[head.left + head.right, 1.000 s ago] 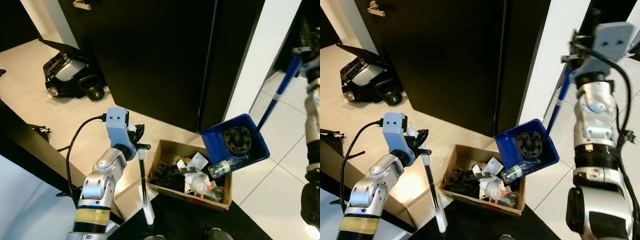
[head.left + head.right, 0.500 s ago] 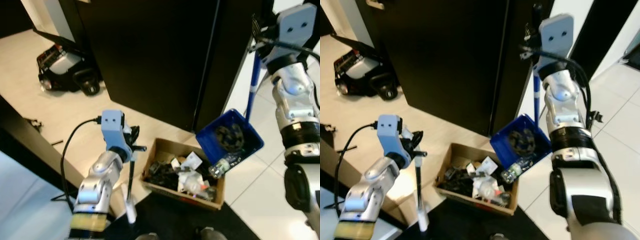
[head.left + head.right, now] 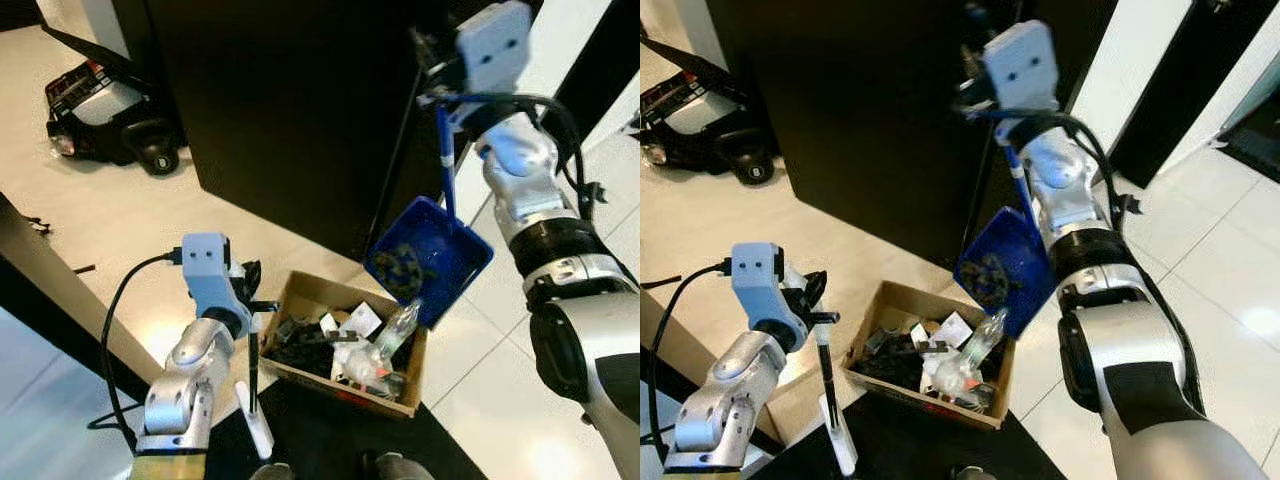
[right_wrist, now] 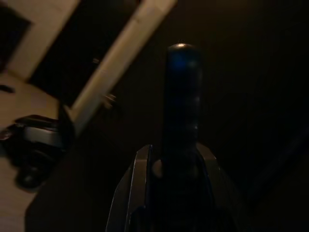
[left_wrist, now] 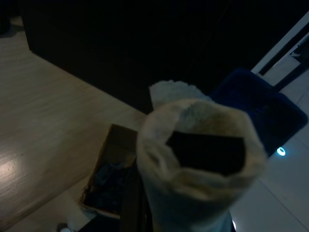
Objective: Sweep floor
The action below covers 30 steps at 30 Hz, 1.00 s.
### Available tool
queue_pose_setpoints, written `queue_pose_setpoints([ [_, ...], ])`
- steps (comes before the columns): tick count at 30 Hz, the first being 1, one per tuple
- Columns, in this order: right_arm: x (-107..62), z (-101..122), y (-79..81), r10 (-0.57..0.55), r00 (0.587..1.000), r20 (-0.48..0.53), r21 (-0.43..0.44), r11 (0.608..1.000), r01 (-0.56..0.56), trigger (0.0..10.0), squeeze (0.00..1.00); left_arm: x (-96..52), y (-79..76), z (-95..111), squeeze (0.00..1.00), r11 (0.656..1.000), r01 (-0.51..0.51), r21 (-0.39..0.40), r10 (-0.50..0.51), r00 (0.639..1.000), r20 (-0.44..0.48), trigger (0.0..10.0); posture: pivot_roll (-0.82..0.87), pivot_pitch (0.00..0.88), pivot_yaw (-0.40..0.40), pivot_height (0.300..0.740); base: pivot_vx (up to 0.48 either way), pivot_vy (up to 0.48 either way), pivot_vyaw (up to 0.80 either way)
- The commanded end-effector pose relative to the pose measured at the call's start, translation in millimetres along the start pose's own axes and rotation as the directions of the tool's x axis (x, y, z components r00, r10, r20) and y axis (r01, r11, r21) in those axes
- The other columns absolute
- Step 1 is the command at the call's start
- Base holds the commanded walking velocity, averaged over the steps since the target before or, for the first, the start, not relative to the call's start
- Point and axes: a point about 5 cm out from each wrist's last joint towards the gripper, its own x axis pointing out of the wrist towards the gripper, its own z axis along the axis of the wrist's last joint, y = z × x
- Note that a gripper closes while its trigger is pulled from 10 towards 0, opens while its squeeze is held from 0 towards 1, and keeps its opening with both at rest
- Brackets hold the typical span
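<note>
I've got the blue plastic dustpan hanging well below my right gripper, tipped over the open cardboard box so the sweepings slide out; a clear bottle sits at its lip. Fingers clamped round the long blue handle. My left gripper is closed on the thin black broom stick, keeping it upright just beside the box, pale bristle end down on the dark surface.

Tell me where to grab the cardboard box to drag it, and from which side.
Grip the cardboard box by its bare near-left wall, coming from above with jaws astride the rim. That edge looks thin and upright; the far right corner sits under the tilted blue dustpan, where a plastic bottle is tipping in.
</note>
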Motion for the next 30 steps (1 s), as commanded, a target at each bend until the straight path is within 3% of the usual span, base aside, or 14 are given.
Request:
queue_pose_setpoints([
  [1,7.7,15,0.4,0.059,0.995,0.079,-0.067,0.996,-0.053,10.0,0.0,-1.4,-5.4,5,0.0,1.0,0.004,-0.007,-0.003,0.999,0.042,10.0,0.2,0.054,-0.14,0.74,0.0,0.0,0.0],
  [8,6.2,13,-4.9,0.045,0.996,0.074,-0.057,0.998,-0.04,10.0,0.0,-1.0,-9.3,5,0.0,1.0,0.008,-0.014,-0.008,0.999,0.043,10.0,0.19,0.055,-0.137,0.74,0.0,0.0,0.0],
  [10,-2.2,5,-22.7,-0.04,0.998,0.038,-0.033,0.999,0.041,10.0,0.0,-0.7,-9.9,4,0.0,1.0,0.012,-0.013,-0.011,0.999,0.039,10.0,0.18,0.06,-0.129,0.74,0.0,0.0,0.0],
  [13,-8.5,1,-34.2,-0.1,0.995,0.019,-0.013,0.995,0.1,10.0,0.0,-0.8,-10.2,4,0.0,1.0,0.014,-0.011,-0.014,0.999,0.035,10.0,0.18,0.064,-0.121,0.74,0.0,0.0,0.0],
  [14,-16.2,-3,-47.1,-0.175,0.985,-0.002,0.021,0.984,0.175,10.0,0.0,-0.9,-10.6,3,0.0,1.0,0.02,-0.006,-0.019,0.999,0.029,10.0,0.17,0.066,-0.112,0.74,0.0,0.0,0.0],
  [16,-32.4,-10,-68.5,-0.321,0.946,-0.039,0.121,0.939,0.323,10.0,0.0,-1.0,-11.0,1,0.0,1.0,0.03,-0.001,-0.03,0.999,0.012,10.0,0.16,0.069,-0.097,0.74,0.0,0.0,0.0],
  [17,-32.4,-10,-68.5,-0.321,0.946,-0.039,0.121,0.939,0.323,10.0,0.0,-1.0,-11.0,1,0.0,1.0,0.03,-0.001,-0.03,0.999,0.012,10.0,0.16,0.069,-0.097,0.74,0.0,0.0,0.0],
  [18,-40.9,-14,-76.6,-0.392,0.918,-0.059,0.185,0.899,0.396,10.0,0.0,-0.7,-11.7,0,0.0,0.999,0.038,-0.005,-0.038,0.999,0.003,10.0,0.15,0.071,-0.084,0.74,0.0,0.0,0.0],
  [19,-40.9,-14,-76.6,-0.392,0.918,-0.059,0.185,0.899,0.396,10.0,0.0,-0.7,-11.7,0,0.0,0.999,0.038,-0.005,-0.038,0.999,0.003,10.0,0.15,0.071,-0.084,0.74,0.0,0.0,0.0],
  [21,-57.4,-18,-81.8,-0.517,0.851,-0.09,0.333,0.79,0.515,10.0,0.0,-1.1,-12.8,-1,0.0,0.998,0.06,-0.016,-0.06,0.998,-0.017,10.0,0.14,0.078,-0.044,0.74,0.0,0.0,0.0],
  [22,-65.3,-19,-79.3,-0.554,0.826,-0.1,0.385,0.744,0.546,10.0,0.0,-1.4,-12.8,-1,0.0,0.997,0.07,-0.018,-0.071,0.997,-0.028,10.0,0.13,0.079,-0.03,0.74,0.0,0.0,0.0],
  [27,-71.5,-18,-73.9,-0.572,0.813,-0.105,0.411,0.72,0.559,10.0,0.0,-1.8,-12.1,-2,0.0,0.997,0.08,-0.02,-0.08,0.996,-0.037,10.0,0.13,0.08,-0.013,0.74,0.0,0.0,0.0],
  [30,-101.7,-19,-40.3,-0.602,0.778,-0.182,0.465,0.644,0.608,10.0,0.0,-2.0,-3.6,0,0.0,0.997,0.071,-0.026,-0.072,0.995,-0.063,10.0,0.11,0.084,0.033,0.74,0.0,0.0,0.0],
])
